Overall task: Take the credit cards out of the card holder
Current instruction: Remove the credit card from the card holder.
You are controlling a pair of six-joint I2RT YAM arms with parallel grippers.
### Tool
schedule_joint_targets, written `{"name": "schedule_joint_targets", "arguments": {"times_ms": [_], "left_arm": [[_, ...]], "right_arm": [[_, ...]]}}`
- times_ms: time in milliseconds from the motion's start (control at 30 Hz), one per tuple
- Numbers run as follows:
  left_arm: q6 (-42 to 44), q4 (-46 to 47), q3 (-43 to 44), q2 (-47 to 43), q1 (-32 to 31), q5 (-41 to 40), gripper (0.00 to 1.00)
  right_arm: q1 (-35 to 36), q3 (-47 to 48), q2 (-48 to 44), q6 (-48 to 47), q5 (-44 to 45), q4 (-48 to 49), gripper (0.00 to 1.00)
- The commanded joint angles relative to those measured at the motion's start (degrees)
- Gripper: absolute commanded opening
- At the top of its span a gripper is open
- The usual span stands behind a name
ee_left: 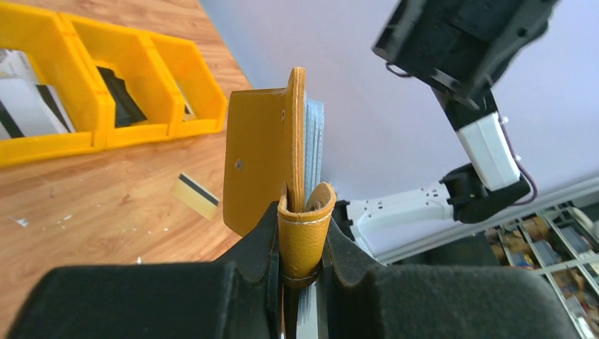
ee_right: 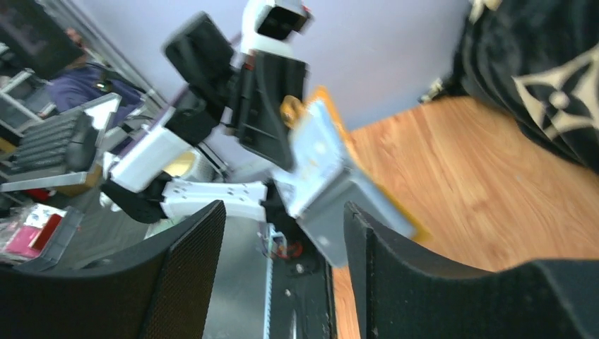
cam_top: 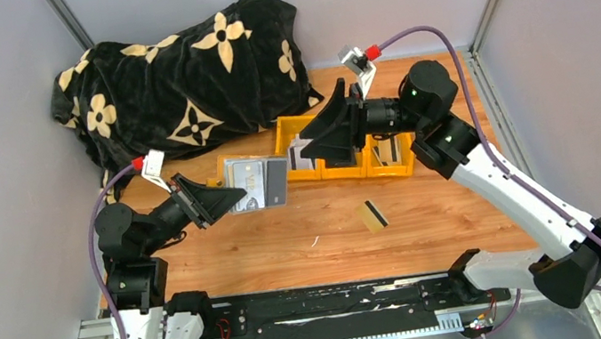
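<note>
Holding the card holder [ee_left: 260, 162] by its fold in clamped left fingers [ee_left: 263, 236], clear of the worktop [cam_top: 429, 213], long axis aimed at the wide-spread right fingers [ee_right: 185, 277] — near, facing its free end, apart.

Card holder [cam_top: 258, 183]: mustard-tan outside, grey inside, opened out, raised off the table [cam_top: 439, 221], fold pinched by the left gripper [ee_left: 300, 233].
Tan-gold card [cam_top: 375, 215]: black stripe, flat on the table, apart from the holder.
Pale cards [ee_left: 313, 138]: stacked edges showing inside the holder.
</note>
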Motion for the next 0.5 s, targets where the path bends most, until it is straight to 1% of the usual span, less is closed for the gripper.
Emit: {"name": "schedule_joint_targets", "arguments": {"times_ms": [0, 67, 167, 300, 467], "left_arm": [[0.9, 1.2, 1.6, -1.3, 0.0, -4.4, 0.0], [0.2, 1.7, 1.4, -1.3, 0.0, -4.3, 0.0], [-0.4, 2.5, 1.6, -1.4, 0.0, -3.9, 0.0], [-1.7, 3.8, 2.1, -1.3, 0.0, -3.2, 0.0], [-3.0, 5.0, 2.6, -1.1, 0.0, -2.5, 0.0]], "right_arm": [[6.2, -4.0, 0.5, 11.2, 2.1, 14.0, 0.64], [9.1, -4.6, 2.2, 12.9, 1.2, 17.0, 0.63], [11.3, -5.3, 4.4, 15.3, 1.0, 19.7, 0.63], [12.0, -6.5, 6.7, 18.1, 0.8, 23.4, 0.61], [12.1, -7.1, 8.4, 18.6, 1.1, 23.7, 0.6]]}}
